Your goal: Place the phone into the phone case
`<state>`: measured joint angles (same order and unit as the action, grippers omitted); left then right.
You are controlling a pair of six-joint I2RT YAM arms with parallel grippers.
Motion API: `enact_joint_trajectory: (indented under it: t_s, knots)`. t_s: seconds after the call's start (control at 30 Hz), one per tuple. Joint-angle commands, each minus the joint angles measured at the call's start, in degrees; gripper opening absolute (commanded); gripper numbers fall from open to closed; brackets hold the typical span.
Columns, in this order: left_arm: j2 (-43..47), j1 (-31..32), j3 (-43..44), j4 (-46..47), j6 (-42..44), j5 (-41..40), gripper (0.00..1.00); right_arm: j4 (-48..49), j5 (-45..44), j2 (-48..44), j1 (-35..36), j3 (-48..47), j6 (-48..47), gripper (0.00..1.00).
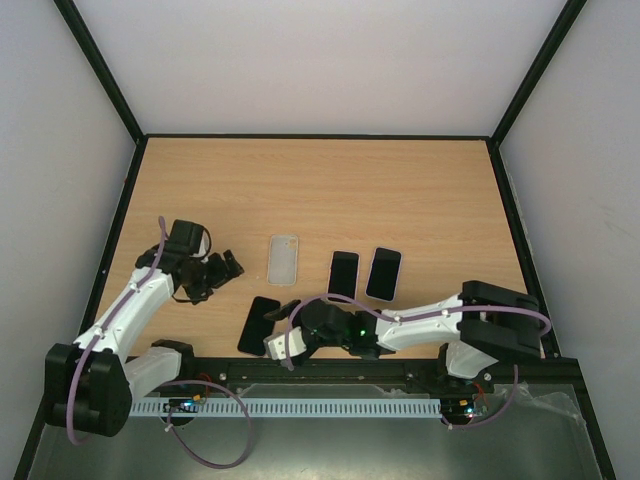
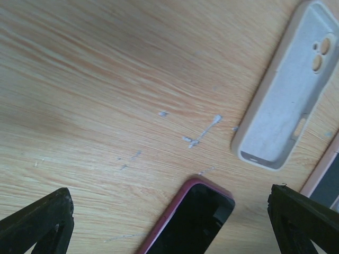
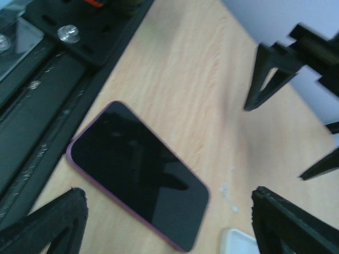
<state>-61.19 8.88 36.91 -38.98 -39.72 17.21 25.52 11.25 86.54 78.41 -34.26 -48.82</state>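
A phone [image 1: 259, 325] with a dark screen and a maroon rim lies flat near the table's front edge; it also shows in the left wrist view [image 2: 193, 222] and the right wrist view [image 3: 137, 172]. The empty pale phone case [image 1: 284, 258] lies open side up just beyond it, with its camera cut-outs visible [image 2: 288, 92]. My left gripper [image 1: 225, 268] is open, to the left of the case and above the wood, holding nothing [image 2: 169, 227]. My right gripper [image 1: 283, 325] is open just right of the phone, its fingers apart over it and not touching it [image 3: 169, 227].
Two more dark-screened phones [image 1: 343, 275] [image 1: 383, 273] lie side by side to the right of the case. A black rail [image 3: 47, 106] runs along the table's near edge, close to the phone. Black frame bars [image 1: 120, 210] border the table's sides.
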Motion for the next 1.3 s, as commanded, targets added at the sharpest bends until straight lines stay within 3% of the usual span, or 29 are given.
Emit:
enact_joint_trajectory:
  t_s: [0.0, 0.17, 0.4, 0.57, 0.8, 1.0, 1.13, 1.27]
  knots:
    - [-0.3, -2.6, -1.9, -0.2, -2.4, -1.1, 0.99, -4.5, 2.6, 5.2, -0.2, -4.8, -2.7, 0.92]
    - [1.7, -7.1, -1.7, -2.2, -4.4, -4.7, 0.99, -5.2, 2.0, 11.6, -0.4, -9.1, -4.4, 0.91]
    - [3.2, -18.5, -1.3, -5.1, -4.0, -5.7, 0.99, 1.1, -1.2, 20.6, -1.0, -15.2, -1.2, 0.87]
    - [5.4, -24.9, -0.2, -7.3, -5.0, -7.9, 0.99, 7.5, -4.5, 27.4, -2.8, -20.7, 5.4, 0.86]
    - [7.9, -26.9, 0.6, -8.4, -8.1, -8.7, 0.99, 13.6, -7.2, 34.9, -6.0, -29.8, 18.0, 0.79]
    - [11.1, -26.9, -0.1, -8.1, -10.9, -7.1, 0.98, 11.9, -7.6, 39.2, -8.5, -36.5, 28.4, 0.73]
    - [13.4, -26.8, -0.6, -9.7, -13.4, -6.4, 0.98, 10.2, -11.0, 37.4, -8.9, -37.4, 35.0, 0.73]
    - [15.8, -26.8, -2.3, -10.1, -15.6, -1.7, 0.96, -4.5, -7.1, 33.8, -9.9, -40.9, 42.7, 0.76]
